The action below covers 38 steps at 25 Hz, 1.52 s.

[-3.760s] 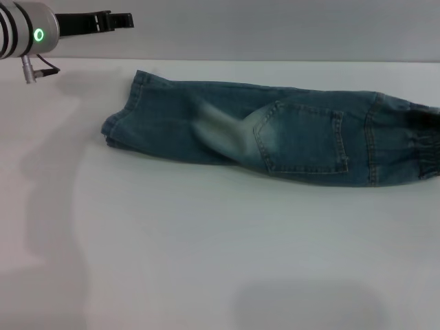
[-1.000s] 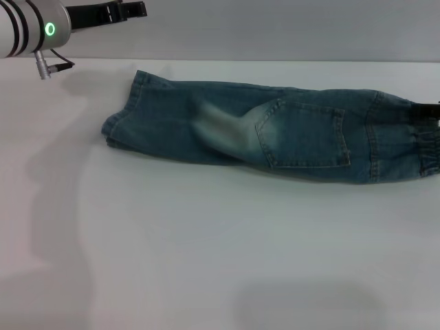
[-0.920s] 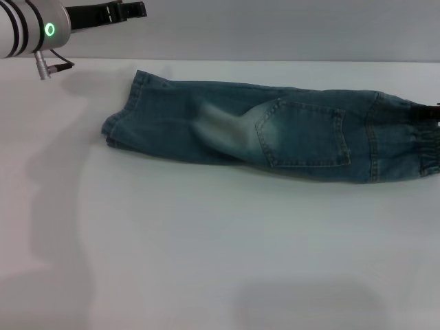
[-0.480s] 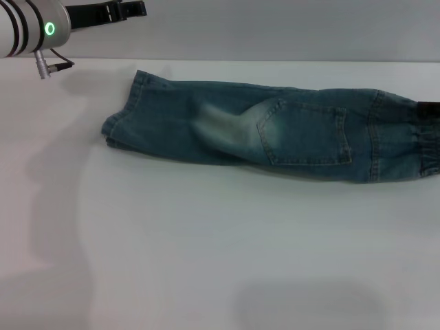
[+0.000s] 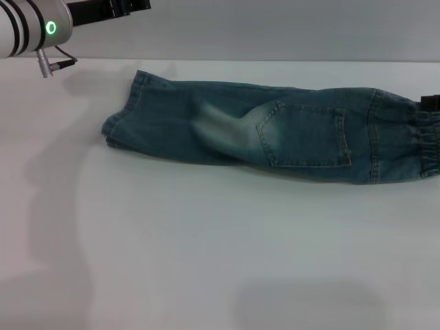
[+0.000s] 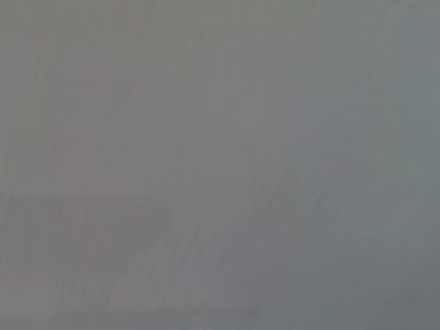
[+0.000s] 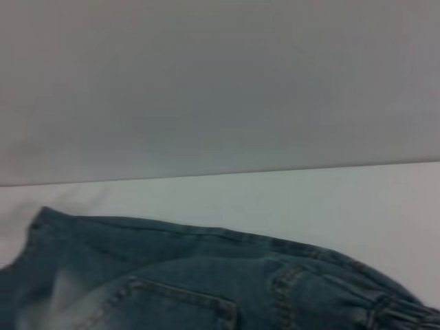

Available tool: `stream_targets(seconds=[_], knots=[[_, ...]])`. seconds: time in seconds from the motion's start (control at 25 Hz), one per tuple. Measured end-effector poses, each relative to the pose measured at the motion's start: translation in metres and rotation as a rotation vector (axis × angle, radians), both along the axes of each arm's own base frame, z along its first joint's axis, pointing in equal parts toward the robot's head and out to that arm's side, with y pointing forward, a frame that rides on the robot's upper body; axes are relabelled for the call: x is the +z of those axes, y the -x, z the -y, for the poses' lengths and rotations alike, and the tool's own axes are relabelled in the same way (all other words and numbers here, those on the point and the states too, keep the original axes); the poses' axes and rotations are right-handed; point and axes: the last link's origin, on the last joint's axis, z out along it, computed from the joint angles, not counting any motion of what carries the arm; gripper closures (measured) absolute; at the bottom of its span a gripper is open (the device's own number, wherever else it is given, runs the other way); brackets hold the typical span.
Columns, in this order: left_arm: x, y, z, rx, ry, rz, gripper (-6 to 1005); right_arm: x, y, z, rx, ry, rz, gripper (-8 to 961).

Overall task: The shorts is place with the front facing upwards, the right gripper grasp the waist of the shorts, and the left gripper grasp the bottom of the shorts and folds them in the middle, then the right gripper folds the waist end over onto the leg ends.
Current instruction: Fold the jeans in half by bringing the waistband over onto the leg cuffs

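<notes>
Table point(image 5: 206, 261) white, carrying the shorts point(image 5: 275, 134), already folded lengthwise into one long strip. Long axis runs across the robot's front: leg ends point(image 5: 117, 124) toward its left, waist end point(image 5: 426, 148) at the far right edge of the head view. Right hand point(image 5: 431, 102) shows only as a dark sliver above the waistband; grip cannot be told. Left hand point(image 5: 113, 7) hangs high beyond the table's far edge, well apart from the hems; finger spread cannot be told. Judgement: right arm is nearer its target, and the waist must travel leftward along the strip onto the hems.
</notes>
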Motion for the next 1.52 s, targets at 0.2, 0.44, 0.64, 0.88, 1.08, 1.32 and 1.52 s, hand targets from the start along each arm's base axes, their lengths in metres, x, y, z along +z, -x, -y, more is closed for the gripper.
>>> stream_targets(seconds=[0.2,0.44,0.64,0.88,1.08,1.32,1.52], knots=[[-0.001,0.001,0.001,-0.003,0.000,-0.001,166,0.002,-0.006,0.005,-0.059,0.087,0.066,319],[-0.001,0.000,0.003,-0.026,-0.003,0.012,166,0.003,-0.005,0.004,-0.070,0.105,0.089,317],[-0.004,0.000,0.004,-0.041,-0.004,0.032,166,0.004,-0.005,0.002,-0.085,0.127,0.132,315],[-0.006,-0.001,0.005,-0.051,-0.006,0.044,166,-0.006,-0.005,0.000,-0.079,0.158,0.191,283],[-0.009,-0.002,0.006,-0.060,-0.007,0.060,166,-0.016,-0.004,-0.003,-0.072,0.164,0.224,222],[-0.010,-0.001,0.007,-0.071,-0.014,0.077,166,-0.028,0.000,-0.004,-0.058,0.179,0.240,227],[-0.010,-0.001,0.007,-0.074,-0.016,0.079,166,-0.034,-0.001,-0.008,-0.059,0.181,0.296,232]])
